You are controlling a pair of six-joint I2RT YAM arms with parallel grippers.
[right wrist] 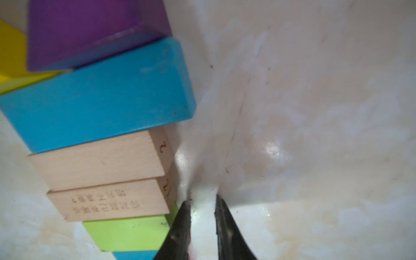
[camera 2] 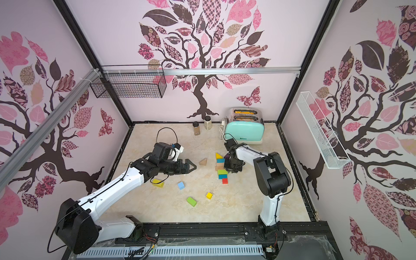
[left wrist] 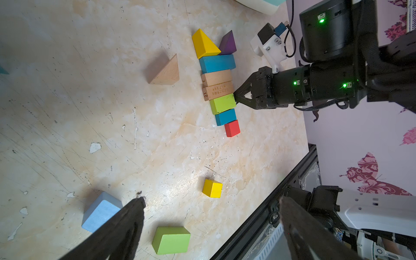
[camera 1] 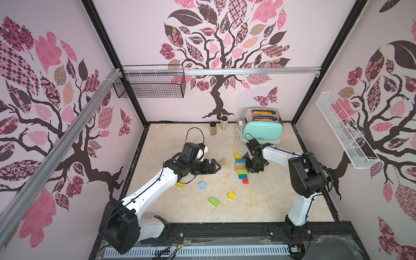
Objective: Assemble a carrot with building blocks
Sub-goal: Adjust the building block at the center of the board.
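The building blocks already laid form a flat row (left wrist: 219, 90): yellow wedge (left wrist: 204, 44) and purple wedge (left wrist: 228, 44), long teal brick (left wrist: 217, 63), two bare-wood bricks (left wrist: 216, 77), green brick (left wrist: 222, 103), short teal brick (left wrist: 225, 116), red cube (left wrist: 232, 128). The right gripper (right wrist: 202, 202) sits low at the row's side, its tips just beside the green brick's end, parted a crack and pinching nothing. The left gripper (camera 1: 218, 166) hangs spread wide and empty, a bare-wood wedge (camera 1: 222, 161) just ahead of its tips, with a light blue cube (camera 1: 202, 185), yellow cube (camera 1: 231, 195), loose green brick (camera 1: 213, 201) and yellow brick (camera 1: 180, 184) scattered nearer its arm.
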